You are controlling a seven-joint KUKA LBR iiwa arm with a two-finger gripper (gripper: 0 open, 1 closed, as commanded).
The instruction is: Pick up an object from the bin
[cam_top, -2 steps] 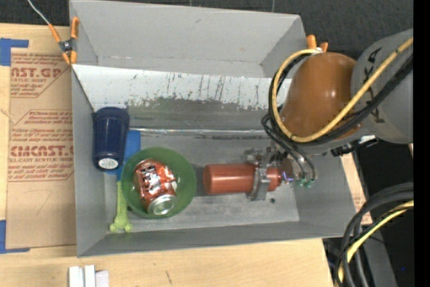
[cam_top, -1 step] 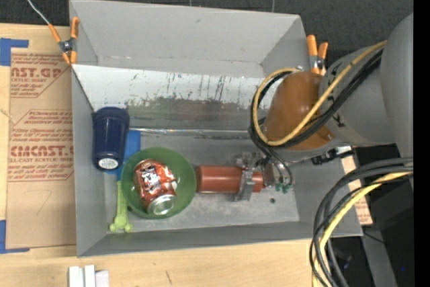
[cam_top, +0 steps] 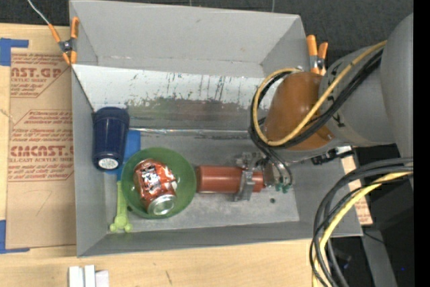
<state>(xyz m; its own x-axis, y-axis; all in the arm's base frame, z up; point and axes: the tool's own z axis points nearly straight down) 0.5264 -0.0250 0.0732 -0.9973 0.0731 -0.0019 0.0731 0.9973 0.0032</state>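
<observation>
Here, in the camera view, the gripper sits low in the bin, near its front wall. Its two fingers stand on either side of the right end of a red cylinder, parted only as wide as the cylinder and pressed against it. The cylinder lies on its side on the bin floor and runs away from the fingers towards the view's left.

There is one of each thing. The far end of the red cylinder touches the rim of a green bowl. Inside the bowl lies a crushed orange-and-white can. Beyond the bowl and further back lies a dark blue cup on its side. A light blue flat piece is just beside the cup, partly under the bowl's edge. A lime-green stick lies along the bowl's far side, towards the front corner.
</observation>
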